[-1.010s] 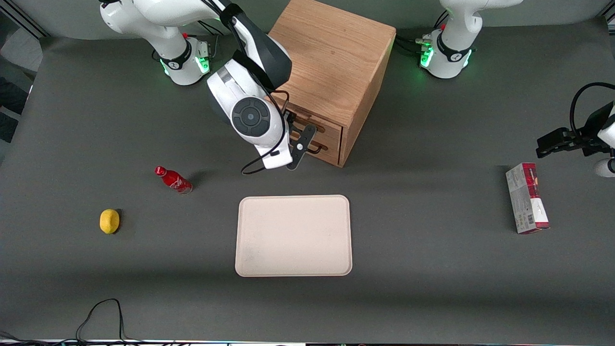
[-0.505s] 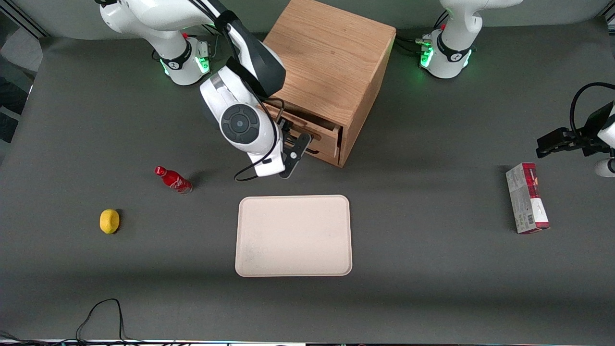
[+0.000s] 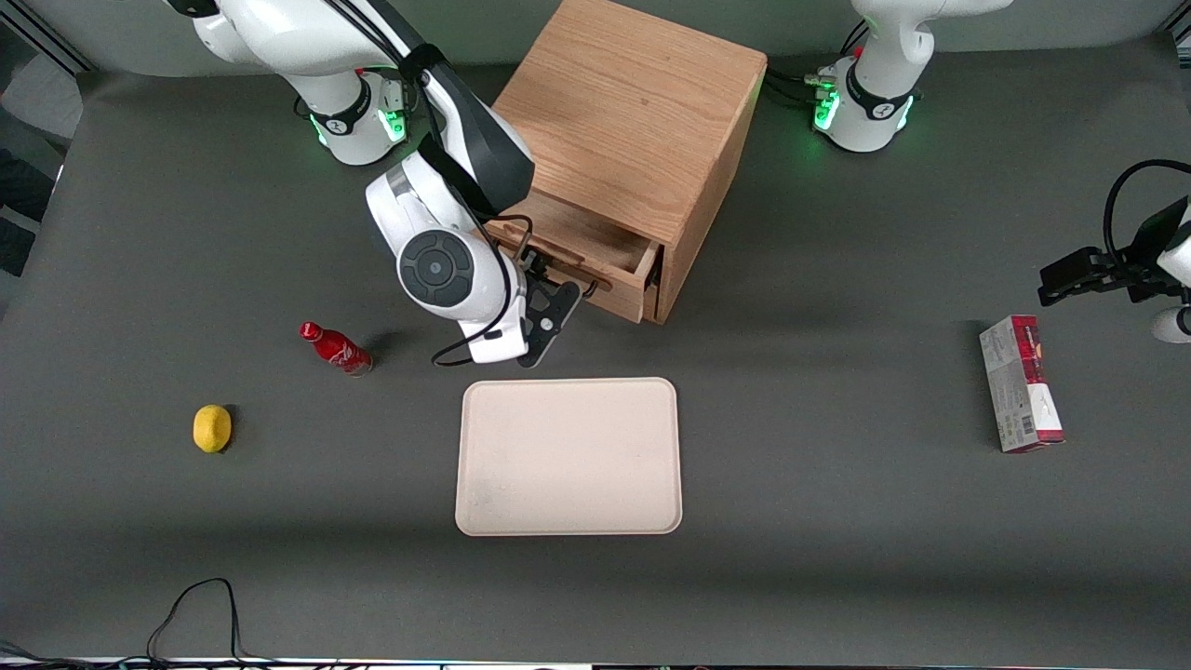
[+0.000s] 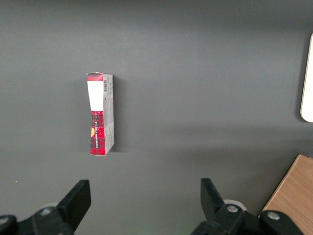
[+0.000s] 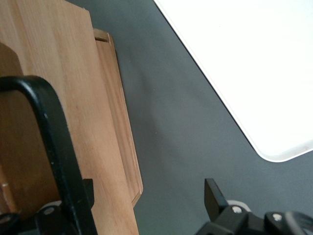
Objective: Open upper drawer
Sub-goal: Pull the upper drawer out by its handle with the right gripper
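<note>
The boxy oak cabinet (image 3: 642, 112) stands at the back middle of the table. Its upper drawer (image 3: 572, 244) stands partly pulled out, its shallow tray showing under the cabinet top. My right gripper (image 3: 549, 302) is at the drawer's front, open, with one finger against the black wire handle (image 5: 51, 147). In the right wrist view the handle runs along the oak drawer front (image 5: 58, 63) beside one fingertip (image 5: 88, 193); the other fingertip (image 5: 212, 193) is over bare table. The lower drawer is mostly hidden by the upper one and my arm.
A cream tray (image 3: 568, 456) lies nearer the front camera than the cabinet, its corner in the right wrist view (image 5: 254, 63). A red bottle (image 3: 335, 348) and a lemon (image 3: 212, 428) lie toward the working arm's end. A red-and-white box (image 3: 1020, 395) lies toward the parked arm's end.
The upper drawer has slid out of the cabinet, from nearly closed to partly open. My gripper has moved with its handle toward the front camera and the working arm's end.
</note>
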`<state>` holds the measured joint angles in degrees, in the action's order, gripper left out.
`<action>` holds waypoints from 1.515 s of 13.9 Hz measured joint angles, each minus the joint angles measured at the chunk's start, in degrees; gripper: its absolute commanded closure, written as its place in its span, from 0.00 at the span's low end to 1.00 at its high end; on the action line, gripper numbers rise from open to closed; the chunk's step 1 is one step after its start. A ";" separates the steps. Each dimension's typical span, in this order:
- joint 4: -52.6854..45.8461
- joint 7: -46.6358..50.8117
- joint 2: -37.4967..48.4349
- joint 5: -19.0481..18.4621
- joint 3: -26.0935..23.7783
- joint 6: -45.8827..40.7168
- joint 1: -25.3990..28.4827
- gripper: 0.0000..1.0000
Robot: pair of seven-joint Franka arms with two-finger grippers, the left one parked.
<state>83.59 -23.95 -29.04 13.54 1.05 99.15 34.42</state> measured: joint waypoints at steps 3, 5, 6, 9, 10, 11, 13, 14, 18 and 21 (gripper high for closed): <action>-0.86 0.00 -0.50 0.00 0.02 0.01 -0.47 0.00; -1.89 0.00 -1.01 0.00 0.02 0.02 -0.88 0.00; -2.54 0.00 -1.35 0.00 0.03 0.03 -1.09 0.00; -3.92 0.00 -1.82 0.00 0.05 0.05 -2.26 0.00; -4.40 0.00 -1.88 0.00 0.05 0.05 -2.61 0.00; -4.76 0.00 -1.93 0.00 0.06 0.05 -2.90 0.00; -5.13 0.00 -2.01 0.00 0.07 0.05 -3.54 0.00; -5.17 0.00 -2.02 0.00 0.07 0.05 -3.75 0.00; -5.61 -0.43 -2.24 0.00 0.07 0.05 -4.07 0.00; -6.60 -0.53 -2.56 0.00 0.09 0.05 -5.13 0.00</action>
<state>76.99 -24.48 -31.61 13.54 1.14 99.19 29.30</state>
